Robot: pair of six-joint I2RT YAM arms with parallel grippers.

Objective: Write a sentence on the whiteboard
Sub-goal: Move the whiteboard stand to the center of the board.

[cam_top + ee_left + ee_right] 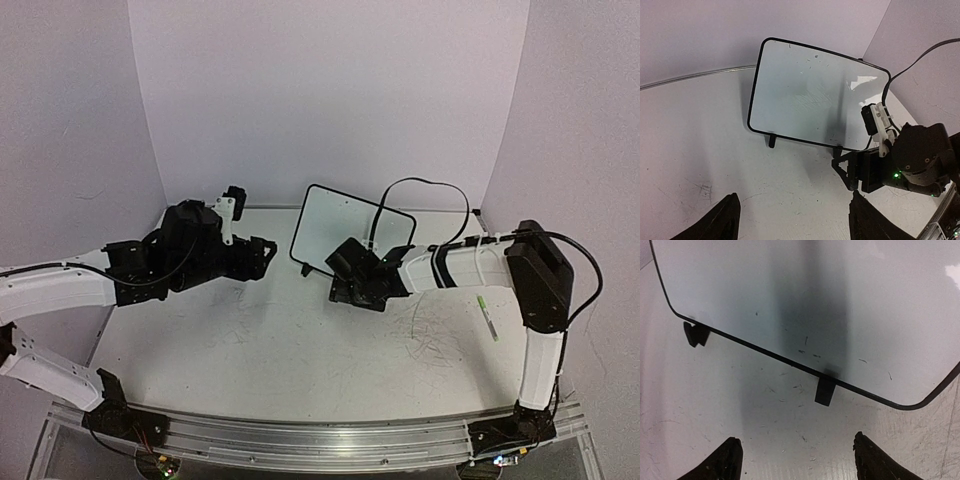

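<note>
The whiteboard [340,225] stands on two small black feet at the back middle of the table, its black-framed face [810,95] turned toward the arms. No sentence shows on it, only faint grey smudges [810,352]. My left gripper [268,252] hovers left of the board, open with nothing between its fingers [795,222]. My right gripper [338,272] sits low in front of the board's right foot [825,390], open and empty [797,455]. It also appears in the left wrist view [860,170].
A green marker [487,317] lies on the table to the right, beyond the right forearm. A black cable [420,185] loops from the right arm over the board's right corner. The purple walls close in behind and at both sides.
</note>
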